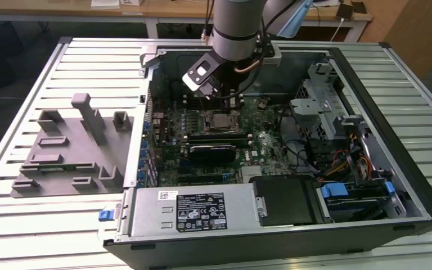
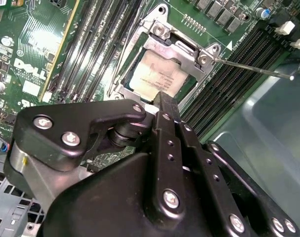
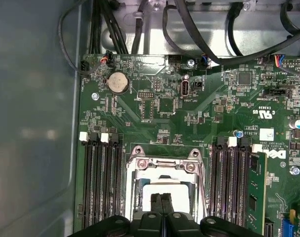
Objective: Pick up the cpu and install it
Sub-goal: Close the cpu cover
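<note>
My claw (image 3: 161, 198) was pinched shut — fingers (image 3: 155, 203) pressed together — just over the cpu (image 2: 155, 79), which lay flat in its metal socket (image 2: 200, 57) on the green board (image 3: 189, 123).

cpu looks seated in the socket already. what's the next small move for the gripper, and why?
Probably a short straight lift away from the board. The cpu lies flat inside the metal socket frame, and the gripper is shut with nothing between its fingers, its tip right at the chip's edge. Backing straight up should avoid nudging the chip sideways.
</note>
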Controlling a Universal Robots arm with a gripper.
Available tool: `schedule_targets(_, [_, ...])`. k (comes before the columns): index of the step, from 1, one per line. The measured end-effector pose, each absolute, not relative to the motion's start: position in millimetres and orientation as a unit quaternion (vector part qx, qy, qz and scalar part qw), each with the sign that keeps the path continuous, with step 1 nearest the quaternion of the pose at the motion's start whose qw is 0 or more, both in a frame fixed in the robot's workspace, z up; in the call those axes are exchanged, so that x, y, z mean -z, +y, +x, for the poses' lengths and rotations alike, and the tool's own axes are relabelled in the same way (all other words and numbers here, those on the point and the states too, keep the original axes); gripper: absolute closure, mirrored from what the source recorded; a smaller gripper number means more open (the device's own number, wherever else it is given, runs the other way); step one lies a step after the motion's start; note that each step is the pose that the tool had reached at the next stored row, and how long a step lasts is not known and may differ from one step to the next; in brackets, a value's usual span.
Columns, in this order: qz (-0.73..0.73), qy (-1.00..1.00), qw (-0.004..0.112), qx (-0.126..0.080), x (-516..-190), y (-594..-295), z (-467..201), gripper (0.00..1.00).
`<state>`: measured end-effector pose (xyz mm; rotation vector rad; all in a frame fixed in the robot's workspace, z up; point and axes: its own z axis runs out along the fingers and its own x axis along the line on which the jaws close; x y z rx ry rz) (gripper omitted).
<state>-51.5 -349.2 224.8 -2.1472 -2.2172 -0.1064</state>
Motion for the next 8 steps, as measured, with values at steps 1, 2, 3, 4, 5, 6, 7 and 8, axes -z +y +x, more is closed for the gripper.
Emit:
schedule_targets(1, [-0.695,-0.718,0.027,0.034,-224.4,-349.4,-51.6,0.89])
schedule_targets(2, [-0.694,-0.719,0.027,0.034,-224.1,-349.4,-51.7,0.89])
schedule_targets(3, [-0.693,-0.719,0.027,0.034,-223.9,-349.4,-51.7,0.89])
schedule_targets(4, [-0.693,-0.720,0.027,0.034,-223.9,-349.5,-51.7,0.89])
schedule_targets(5, [-0.693,-0.720,0.027,0.034,-223.9,-349.5,-51.8,0.89])
schedule_targets(6, [-0.693,-0.720,0.027,0.034,-223.9,-349.5,-51.7,0.89])
schedule_targets(7, [-0.693,-0.720,0.027,0.034,-223.8,-349.5,-51.7,0.89])
schedule_targets(8, [-0.692,-0.720,0.027,0.034,-223.8,-349.5,-51.7,0.89])
